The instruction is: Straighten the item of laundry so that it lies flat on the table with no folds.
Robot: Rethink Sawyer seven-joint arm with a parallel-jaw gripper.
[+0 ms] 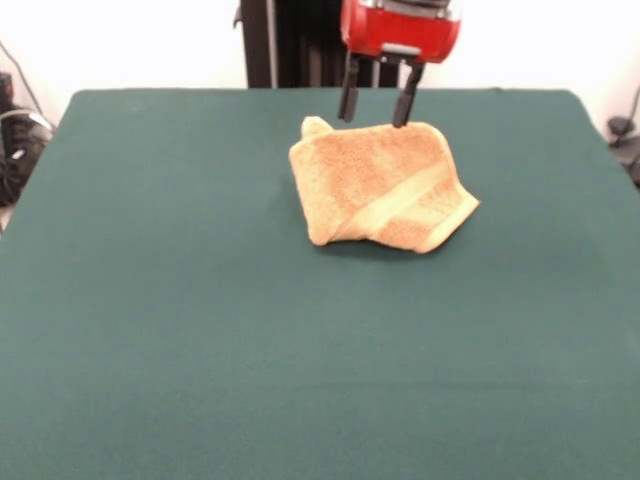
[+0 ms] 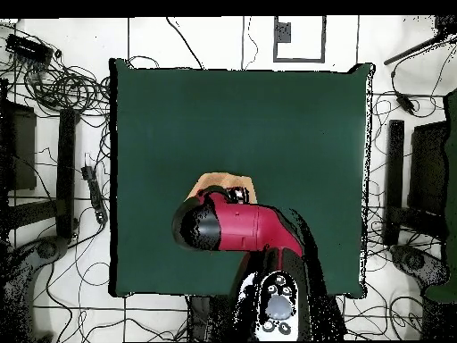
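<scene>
The item of laundry, an orange-tan terry towel, lies folded over itself on the far half of the green table. A pale woven band runs diagonally across its top layer, and one corner sticks up at its far left. My gripper hangs well above the towel. It is open, its two dark fingers spread apart with nothing between them. In the overhead view the red arm covers most of the towel, and only a tan strip of the towel shows on the table.
Tangled cables and black equipment lie on the floor on both sides of the table. Dark gear sits past the table's left edge in the front view.
</scene>
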